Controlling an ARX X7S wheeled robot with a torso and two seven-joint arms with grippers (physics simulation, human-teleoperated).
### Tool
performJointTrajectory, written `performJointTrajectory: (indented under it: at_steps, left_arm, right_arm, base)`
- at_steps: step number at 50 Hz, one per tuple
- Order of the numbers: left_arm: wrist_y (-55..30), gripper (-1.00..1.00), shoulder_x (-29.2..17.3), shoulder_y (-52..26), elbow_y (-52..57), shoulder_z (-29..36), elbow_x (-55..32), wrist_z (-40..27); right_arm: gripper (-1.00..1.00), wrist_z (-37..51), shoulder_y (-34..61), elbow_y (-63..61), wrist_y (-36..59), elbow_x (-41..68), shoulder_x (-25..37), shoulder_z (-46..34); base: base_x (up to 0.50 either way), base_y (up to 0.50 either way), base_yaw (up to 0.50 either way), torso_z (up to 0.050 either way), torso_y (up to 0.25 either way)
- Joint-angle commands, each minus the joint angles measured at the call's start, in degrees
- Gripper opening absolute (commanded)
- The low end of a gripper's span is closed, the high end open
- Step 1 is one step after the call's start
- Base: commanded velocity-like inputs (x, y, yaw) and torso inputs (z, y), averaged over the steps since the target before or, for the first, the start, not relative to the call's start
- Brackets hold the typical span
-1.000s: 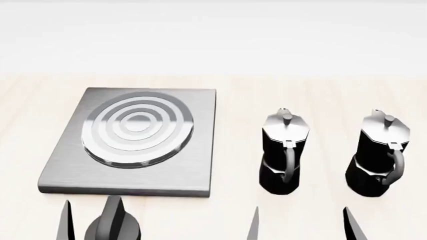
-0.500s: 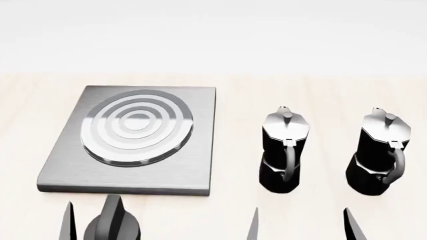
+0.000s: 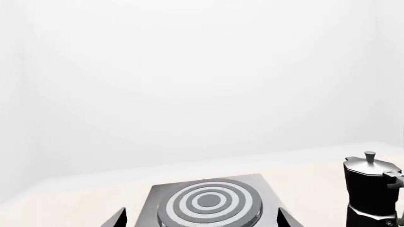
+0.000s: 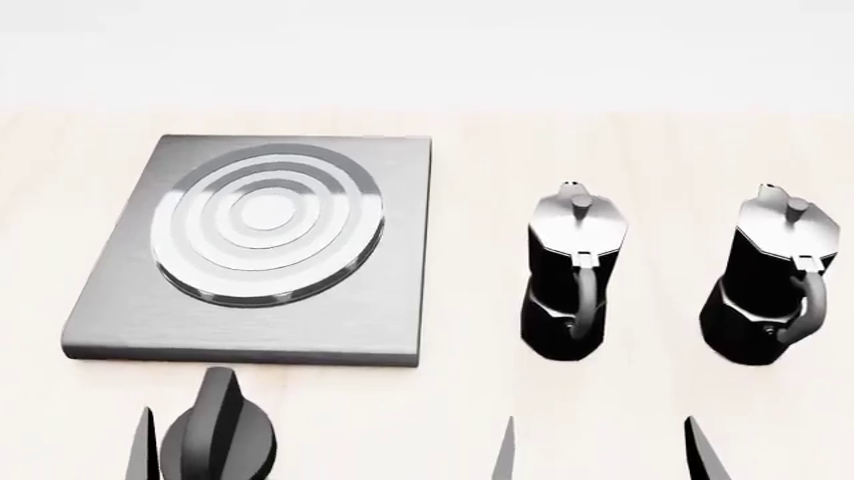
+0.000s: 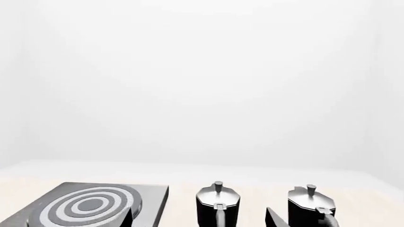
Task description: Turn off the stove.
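Observation:
The stove [image 4: 254,320] is a flat grey metal slab on the pale wooden table, with a ringed round burner [image 4: 267,222]. Its black ridged knob [image 4: 220,435] sits just in front of the slab's near edge. My left gripper [image 3: 200,220] is open and empty, short of the slab; the stove [image 3: 208,203] shows between its fingertips, and one fingertip [image 4: 140,450] shows just left of the knob. My right gripper [image 4: 603,458] is open and empty, in front of the two moka pots. In the right wrist view the gripper [image 5: 200,220] frames the left pot.
Two black-and-silver moka pots [image 4: 574,275] [image 4: 774,280] stand upright right of the stove, handles toward me. They also show in the right wrist view [image 5: 218,205] [image 5: 311,205], and one shows in the left wrist view [image 3: 372,189]. A white wall lies behind the table.
In the head view the stove and pots have shifted up the picture and more of the knob shows. Both grippers stay open at the bottom edge.

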Motion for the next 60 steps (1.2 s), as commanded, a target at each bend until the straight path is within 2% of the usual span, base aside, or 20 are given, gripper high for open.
performJointTrajectory:
  at_steps: [1, 60]
  left_arm:
    - [0.1, 1.00, -0.4, -0.1, 0.1, 0.1, -0.3, -0.4]
    - [0.5, 1.00, -1.7, -0.7, -0.9, 1.1, -1.7, -2.0]
  right_arm:
    - [1.00, 0.5, 0.1, 0.1, -0.2, 0.2, 0.5, -0.4]
    - [1.00, 2.7, 0.9, 0.7, -0.7, 1.6, 2.4, -1.9]
  base:
    - [0.00, 0.00, 0.00, 0.000, -0.080]
    - [0.00, 0.00, 0.00, 0.000, -0.075]
